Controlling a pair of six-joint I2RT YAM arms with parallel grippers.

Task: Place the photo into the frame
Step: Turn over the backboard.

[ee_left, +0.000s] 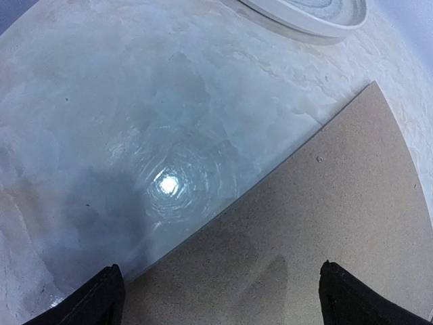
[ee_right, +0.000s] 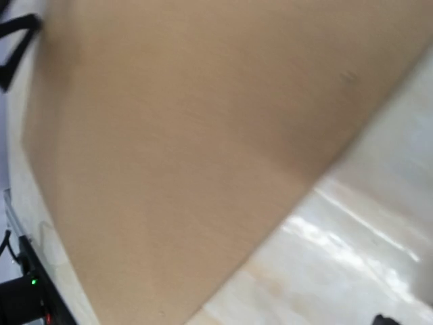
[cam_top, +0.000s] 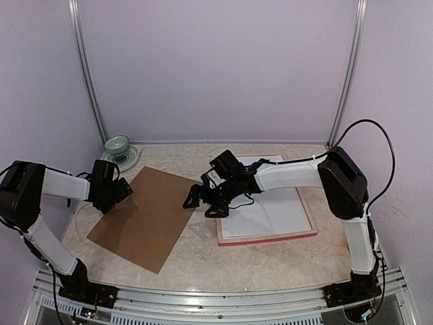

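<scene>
The frame [cam_top: 270, 237] lies flat at the right of the table, its pink rails around a white sheet [cam_top: 277, 206]. The photo with its red sky does not show in any view. My right gripper [cam_top: 196, 198] hangs open just left of the frame, over the gap between it and a brown backing board [cam_top: 145, 217]. The right wrist view is blurred and shows mostly that board [ee_right: 169, 135]. My left gripper [cam_top: 118, 193] is open over the board's left edge; its black fingertips [ee_left: 101, 298] stand wide apart above the board [ee_left: 325, 223], holding nothing.
A green bowl [cam_top: 116, 144] stands on a white plate [cam_top: 126, 160] at the back left, and the plate's rim [ee_left: 311, 17] shows in the left wrist view. Purple walls close in the marble table [cam_top: 203, 250] on three sides.
</scene>
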